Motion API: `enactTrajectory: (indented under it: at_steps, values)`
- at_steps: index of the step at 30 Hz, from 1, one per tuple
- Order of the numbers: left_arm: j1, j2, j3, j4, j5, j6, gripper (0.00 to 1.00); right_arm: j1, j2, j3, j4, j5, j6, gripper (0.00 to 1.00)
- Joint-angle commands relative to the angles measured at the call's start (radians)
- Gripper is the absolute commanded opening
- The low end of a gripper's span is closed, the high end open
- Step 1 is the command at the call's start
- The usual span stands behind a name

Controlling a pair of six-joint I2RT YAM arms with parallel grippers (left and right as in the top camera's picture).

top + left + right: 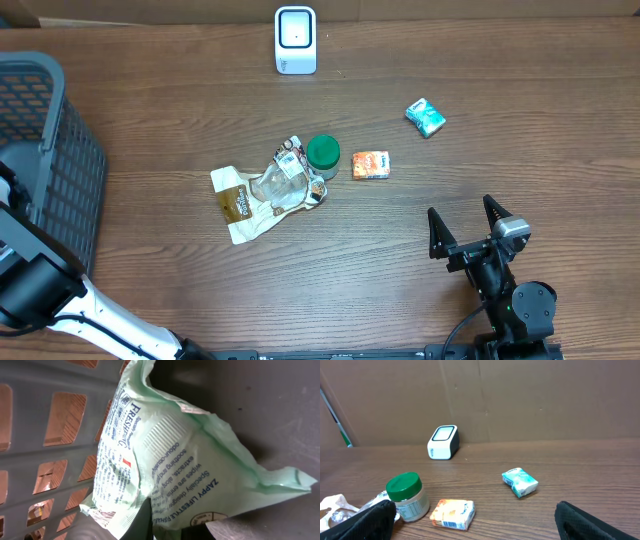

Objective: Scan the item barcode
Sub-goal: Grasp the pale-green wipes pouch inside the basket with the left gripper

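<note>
Worktop (520, 80): one brown wood-grain surface, flat and matt. A wide bare stretch runs along the lower middle and the right of the overhead frame.
Basket (70, 190): one grey plastic basket, rigid, with a grid of rectangular holes and a rounded rim. It stands at the left edge of the overhead frame.
Left arm (40, 285): black and white links, lower left of the overhead frame, tight against the basket wall.
Wipes packet (190, 460): one pale green soft film pouch, creased, with a ribbed sealed end and blue print. It lies inside the basket against the holed wall and fills the left wrist frame.
Left end effector (152, 525): closed, a dark wedge at the packet's lower edge. Whether it pinches the film I cannot tell.
Right end effector (460, 208): black fingers spread wide with nothing between them, lower right of the overhead frame, open worktop all round.
Wrapper heap (262, 192): crumpled clear and white-brown film, centre of the frame.
Scanner (295, 40): one white rounded block with a dark window, upper centre, well apart from everything else.
Jar (322, 155): one squat round jar with a green lid, touching the heap's right side.
Carton (370, 165): one small orange box, just right of the jar.
Teal packet (425, 117): one small packet, lying askew, upper right of centre.
</note>
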Motion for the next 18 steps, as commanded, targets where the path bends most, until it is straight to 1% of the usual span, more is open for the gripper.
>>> enactTrajectory:
  at_steps: [1, 4, 8, 10, 15, 16, 17, 18]
  values:
    - [-0.010, 0.132, -0.063, -0.026, 0.209, -0.031, 0.04, 0.001, -0.012, -0.010, 0.003, -0.002, 0.003, 1.00]
    - [-0.032, 0.122, -0.052, -0.035, 0.250, -0.068, 0.04, 0.001, -0.012, -0.010, 0.003, -0.002, 0.003, 1.00]
    - [-0.071, 0.086, -0.028, -0.055, 0.253, -0.106, 0.04, 0.001, -0.012, -0.010, 0.003, -0.002, 0.003, 1.00]
    - [-0.097, 0.032, -0.010, -0.055, 0.254, -0.144, 0.04, 0.001, -0.012, -0.010, 0.003, -0.002, 0.003, 1.00]
    - [-0.140, -0.101, 0.026, -0.035, 0.283, -0.151, 0.04, 0.001, -0.012, -0.010, 0.003, -0.002, 0.003, 1.00]
    - [-0.149, -0.142, 0.032, -0.026, 0.296, -0.157, 0.04, 0.001, -0.012, -0.010, 0.003, -0.002, 0.003, 1.00]
    - [-0.163, -0.213, 0.035, -0.005, 0.315, -0.187, 0.04, 0.001, -0.012, -0.010, 0.003, -0.002, 0.003, 1.00]
    - [-0.168, -0.241, 0.035, 0.003, 0.328, -0.198, 0.04, 0.001, -0.012, -0.010, 0.003, -0.002, 0.003, 1.00]
